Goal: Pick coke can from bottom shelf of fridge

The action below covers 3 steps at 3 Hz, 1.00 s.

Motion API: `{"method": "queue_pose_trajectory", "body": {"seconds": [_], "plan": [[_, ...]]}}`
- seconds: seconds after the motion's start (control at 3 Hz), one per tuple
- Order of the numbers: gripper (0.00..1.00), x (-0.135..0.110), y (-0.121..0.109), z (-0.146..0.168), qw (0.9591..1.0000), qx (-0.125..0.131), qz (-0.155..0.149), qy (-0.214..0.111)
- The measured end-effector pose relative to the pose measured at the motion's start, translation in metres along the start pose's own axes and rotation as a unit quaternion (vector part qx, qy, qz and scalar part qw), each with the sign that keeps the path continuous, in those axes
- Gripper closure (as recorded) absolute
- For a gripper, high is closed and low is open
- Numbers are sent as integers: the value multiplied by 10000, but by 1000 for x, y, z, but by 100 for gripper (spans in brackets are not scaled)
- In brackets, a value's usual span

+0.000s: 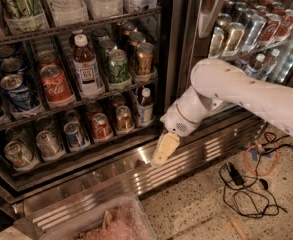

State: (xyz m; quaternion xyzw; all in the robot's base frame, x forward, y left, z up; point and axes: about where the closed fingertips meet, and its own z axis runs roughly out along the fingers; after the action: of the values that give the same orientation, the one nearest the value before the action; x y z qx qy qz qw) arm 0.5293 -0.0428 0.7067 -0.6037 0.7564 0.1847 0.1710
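Observation:
The fridge point(172, 44) stands open on its left side. On the bottom shelf point(61, 160) a small red coke can point(101, 126) stands in the middle lane, between a blue-and-silver can point(76, 134) and a copper-orange can point(123, 118). My gripper point(164, 149) hangs from the white arm in front of the steel sill, below and to the right of the coke can and apart from it. It holds nothing that I can see.
A larger Coca-Cola can point(56, 86), bottles and green cans fill the shelf above. The steel base grille point(206, 154) runs under the gripper. A clear bin point(111, 224) sits on the floor at the front. Cables point(241, 184) lie at the right. The right glass door point(256, 29) is shut.

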Motion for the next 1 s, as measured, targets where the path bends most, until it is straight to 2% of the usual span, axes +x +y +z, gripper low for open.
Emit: {"method": "queue_pose_trajectory", "body": {"seconds": [0.33, 0.67, 1.0], "plan": [[0, 4, -1, 32, 9996, -261, 84, -73], [0, 4, 0, 56, 9989, -415, 88, -196], [0, -2, 3, 73, 9984, -395, 39, -392]]}}
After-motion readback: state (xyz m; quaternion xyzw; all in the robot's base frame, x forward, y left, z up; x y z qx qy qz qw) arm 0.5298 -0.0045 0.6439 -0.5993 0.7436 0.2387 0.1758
